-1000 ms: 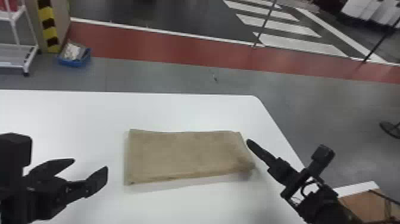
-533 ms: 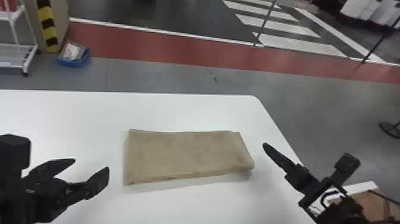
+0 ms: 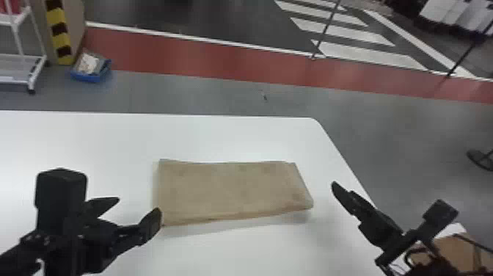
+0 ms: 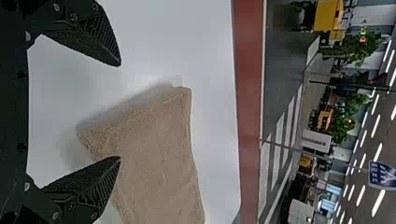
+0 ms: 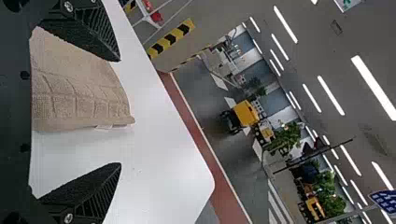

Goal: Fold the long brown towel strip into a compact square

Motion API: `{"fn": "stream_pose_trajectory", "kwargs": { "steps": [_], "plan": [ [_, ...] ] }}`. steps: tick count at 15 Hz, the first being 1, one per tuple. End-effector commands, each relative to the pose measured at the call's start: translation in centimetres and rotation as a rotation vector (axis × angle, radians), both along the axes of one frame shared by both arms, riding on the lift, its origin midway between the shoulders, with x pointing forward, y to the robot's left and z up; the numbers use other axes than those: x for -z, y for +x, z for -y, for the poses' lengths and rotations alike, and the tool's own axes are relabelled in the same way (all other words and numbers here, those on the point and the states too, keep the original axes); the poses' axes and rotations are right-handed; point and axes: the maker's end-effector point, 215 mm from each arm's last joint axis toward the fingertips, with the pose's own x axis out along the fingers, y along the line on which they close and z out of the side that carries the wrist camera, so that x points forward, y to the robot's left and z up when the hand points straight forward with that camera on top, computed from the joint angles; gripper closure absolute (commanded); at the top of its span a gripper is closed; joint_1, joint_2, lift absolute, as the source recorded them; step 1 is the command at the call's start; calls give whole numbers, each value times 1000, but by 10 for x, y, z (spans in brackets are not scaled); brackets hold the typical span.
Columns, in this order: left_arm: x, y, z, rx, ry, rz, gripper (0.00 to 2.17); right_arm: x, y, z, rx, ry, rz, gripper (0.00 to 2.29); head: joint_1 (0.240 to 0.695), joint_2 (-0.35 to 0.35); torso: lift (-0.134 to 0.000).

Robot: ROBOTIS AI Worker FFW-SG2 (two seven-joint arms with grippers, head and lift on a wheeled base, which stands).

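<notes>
Towel [image 3: 231,191] lies flat — left pincer [image 3: 139,205] near its edge, right pincer [image 3: 341,192] apart.

Bright scene; strip lights [image 5: 373,87] overhead; soft shadow beside towel [image 3: 234,191]; pale sheen on tabletop [image 3: 238,137].

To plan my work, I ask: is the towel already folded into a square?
Not yet: the towel lies flat, its outline clearly longer than it is wide.
</notes>
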Motion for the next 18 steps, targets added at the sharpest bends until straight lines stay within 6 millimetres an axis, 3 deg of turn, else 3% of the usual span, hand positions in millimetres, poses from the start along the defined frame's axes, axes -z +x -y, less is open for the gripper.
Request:
{"fn": "stream_pose_trajectory", "kwargs": {
  "steps": [1,3,7,13,18],
  "plan": [
    [1,1,28,38,15,7,215,3,-4,5,9,-19,6,83,695,-350,-124],
    [14,1,48,60,40,-5,272,5,-6,8,12,-19,14,83,695,-350,-124],
    [30,4,46,24,99,-10,539,10,-2,15,15,-24,21,83,695,-350,-124],
    [41,8,38,6,140,-18,539,10,1,10,-2,-21,26,83,695,-350,-124],
    [57,-13,47,51,174,-79,542,11,-3,13,-1,-22,25,87,695,-350,-124]
  ]
}}
